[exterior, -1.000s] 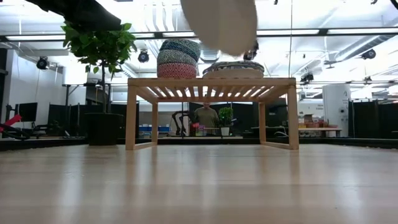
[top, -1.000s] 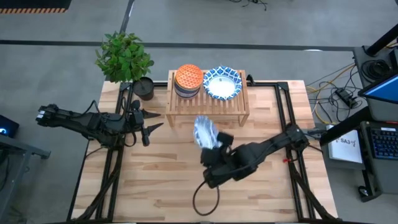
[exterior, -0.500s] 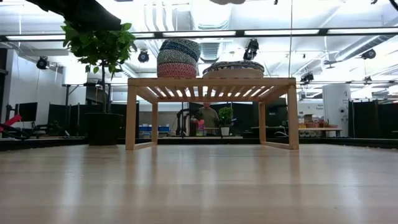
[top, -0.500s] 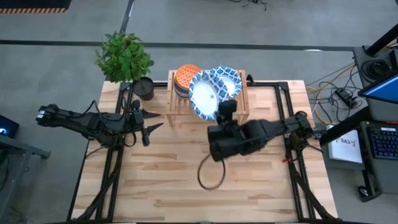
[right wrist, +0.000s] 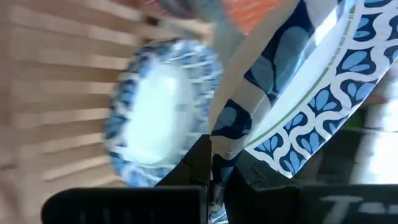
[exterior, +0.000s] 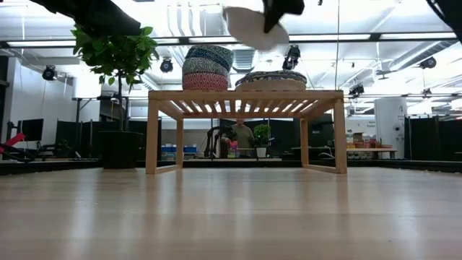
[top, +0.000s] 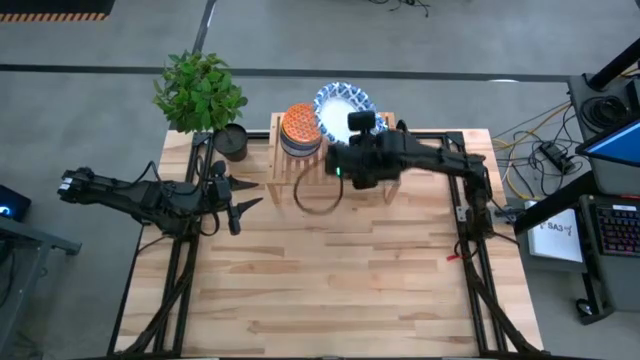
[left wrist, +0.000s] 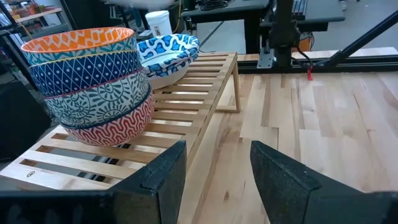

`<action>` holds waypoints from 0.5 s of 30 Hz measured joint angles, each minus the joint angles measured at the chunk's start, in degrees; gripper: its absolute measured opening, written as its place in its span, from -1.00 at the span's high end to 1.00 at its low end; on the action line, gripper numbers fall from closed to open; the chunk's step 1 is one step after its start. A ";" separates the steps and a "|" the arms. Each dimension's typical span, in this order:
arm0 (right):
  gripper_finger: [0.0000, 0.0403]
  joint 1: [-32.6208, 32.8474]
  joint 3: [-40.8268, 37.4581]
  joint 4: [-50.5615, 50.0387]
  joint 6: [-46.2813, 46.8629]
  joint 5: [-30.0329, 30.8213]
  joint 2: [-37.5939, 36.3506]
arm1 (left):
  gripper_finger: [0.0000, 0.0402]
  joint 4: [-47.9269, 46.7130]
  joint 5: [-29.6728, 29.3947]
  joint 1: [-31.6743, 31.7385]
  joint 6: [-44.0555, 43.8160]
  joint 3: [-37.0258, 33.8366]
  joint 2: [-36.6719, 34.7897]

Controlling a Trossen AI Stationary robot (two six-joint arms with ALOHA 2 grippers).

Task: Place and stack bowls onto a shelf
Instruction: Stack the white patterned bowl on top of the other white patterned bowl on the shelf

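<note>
The right gripper (top: 352,128) has swung back from mid-table and now holds the wide blue-rimmed bowl (top: 343,101) pinched by its rim above the shelf (top: 290,172). It should level out over the white-centred stack (left wrist: 165,55) before release. The left gripper (top: 243,203) waits open beside the shelf.

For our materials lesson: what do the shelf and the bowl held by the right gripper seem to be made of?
Shelf: light unfinished-looking wood, with visible grain and slats. Bowl in the right gripper: probably glazed ceramic, with a smooth printed blue pattern on white; plastic such as melamine cannot be ruled out.
</note>
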 joint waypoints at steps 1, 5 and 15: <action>0.95 -1.55 -0.10 0.01 0.96 -3.72 0.00 | 0.19 0.00 0.00 0.00 0.00 0.00 0.04; 0.95 -5.95 -1.27 0.00 3.88 -9.08 0.00 | 0.19 -0.59 0.00 0.01 0.00 0.00 0.00; 0.92 -8.75 -2.04 0.05 9.62 -10.15 -0.02 | 0.19 -0.70 -0.02 0.00 0.83 0.00 0.00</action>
